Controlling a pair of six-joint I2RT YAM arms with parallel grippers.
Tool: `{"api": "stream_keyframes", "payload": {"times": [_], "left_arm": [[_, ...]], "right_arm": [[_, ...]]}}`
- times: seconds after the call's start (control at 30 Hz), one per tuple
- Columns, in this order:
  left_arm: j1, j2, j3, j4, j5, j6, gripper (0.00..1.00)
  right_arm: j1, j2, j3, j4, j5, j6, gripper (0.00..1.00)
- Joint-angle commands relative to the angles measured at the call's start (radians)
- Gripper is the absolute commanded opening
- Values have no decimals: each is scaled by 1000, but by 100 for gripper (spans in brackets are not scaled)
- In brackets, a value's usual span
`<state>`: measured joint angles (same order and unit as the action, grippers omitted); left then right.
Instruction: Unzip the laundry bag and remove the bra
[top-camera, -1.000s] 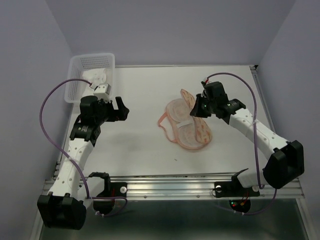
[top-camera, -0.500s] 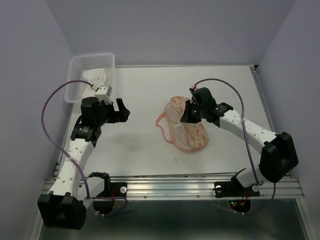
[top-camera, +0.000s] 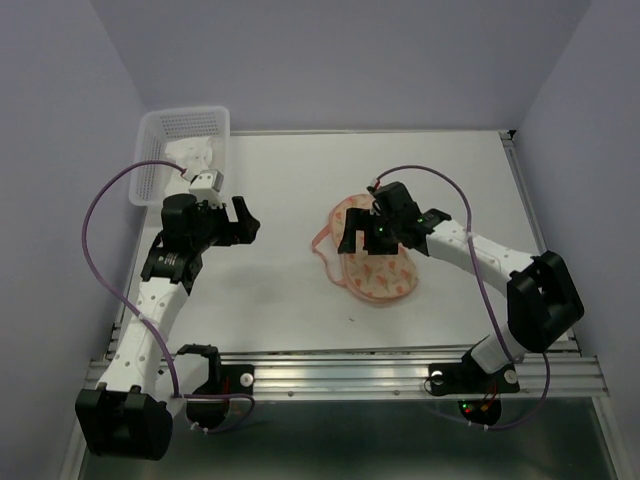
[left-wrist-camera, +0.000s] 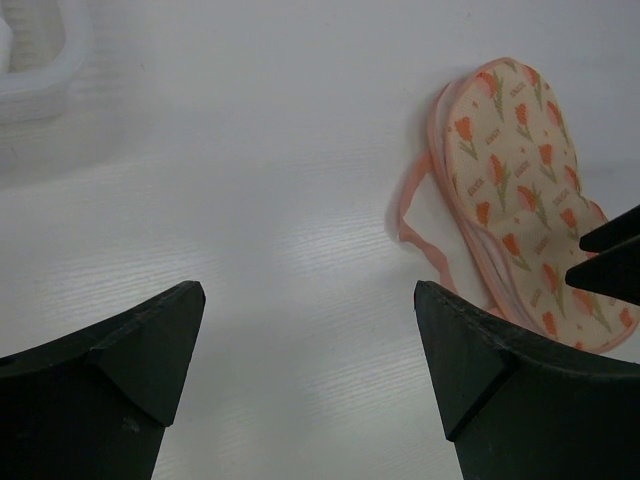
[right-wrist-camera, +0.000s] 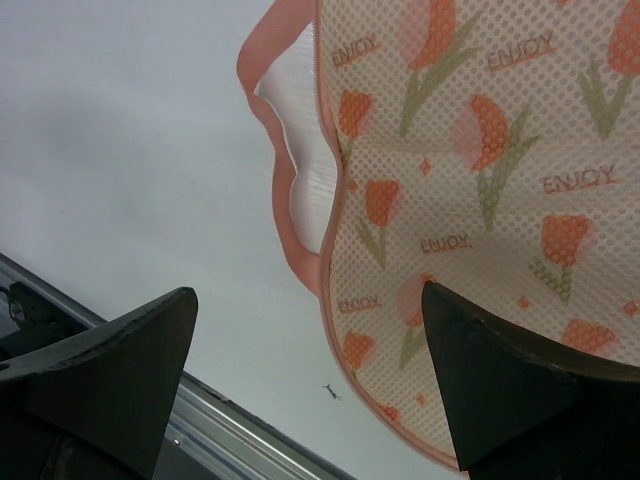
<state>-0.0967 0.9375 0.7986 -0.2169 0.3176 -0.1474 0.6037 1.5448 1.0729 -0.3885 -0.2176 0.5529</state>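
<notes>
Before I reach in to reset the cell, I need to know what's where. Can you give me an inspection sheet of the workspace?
Surface: white table, no stains seen.
Job's things: laundry bag lies flat mid-table, printed side up, one edge gaping; bra is apparently the white bundle in the basket, too small to confirm.
Clutter: white mesh basket at the far left corner; dark speck.
Grippers: left gripper open over bare table; right gripper open just above the bag, holding nothing.
Cables: purple cables loop off both arms, clear of the bag.
Surroundings: lavender walls; metal rail at the near edge.
</notes>
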Motion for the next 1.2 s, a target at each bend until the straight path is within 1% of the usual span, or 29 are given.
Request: {"api": "stream_keyframes", "payload": {"times": [0.0, 0.17, 0.2, 0.27, 0.4, 0.43, 0.53, 0.57, 0.6, 0.67, 0.73, 0.77, 0.8, 0.9, 1.03, 1.17], "left_arm": [[-3, -34, 20, 30, 9, -6, 99], [-1, -54, 56, 5, -15, -6, 99], [-3, -58, 62, 1, -28, -6, 99], [-3, -72, 80, -12, -37, -6, 99], [-3, -95, 106, -36, -72, -7, 99], [-3, -106, 126, -57, -83, 0, 99], [-3, -134, 180, -123, -149, 22, 99], [-3, -143, 200, -145, -170, 40, 99], [-3, -149, 221, -165, -214, 51, 99], [-1, -169, 292, -223, -283, 66, 99], [-3, -193, 355, -248, -307, 66, 99], [-3, -203, 375, -249, -342, 63, 99], [-9, -216, 411, -256, -366, 62, 99], [-29, -241, 453, -262, -423, 68, 99], [-52, -330, 505, -256, -472, 92, 99], [-57, -422, 508, -256, -514, 126, 99]], "right_arm": [[8, -28, 65, 10, 73, -36, 100], [8, -60, 114, -42, 210, -82, 100], [-1, -77, 122, -55, 269, -100, 100], [-37, -92, 149, -76, 305, -123, 100], [-166, -158, 177, -130, 401, -153, 100], [-233, -201, 185, -135, 415, -160, 100], [-330, -271, 214, -167, 497, -198, 100], [-367, -326, 222, -174, 529, -218, 100], [-367, -353, 231, -187, 626, -257, 100], [-367, -438, 257, -194, 758, -287, 100], [-367, -500, 281, -204, 803, -301, 100], [-367, -561, 289, -202, 819, -314, 100], [-367, -589, 297, -202, 855, -341, 100], [-367, -685, 338, -205, 886, -387, 100], [-358, -793, 361, -199, 856, -430, 100], [-358, -877, 345, -197, 819, -481, 100]]}}
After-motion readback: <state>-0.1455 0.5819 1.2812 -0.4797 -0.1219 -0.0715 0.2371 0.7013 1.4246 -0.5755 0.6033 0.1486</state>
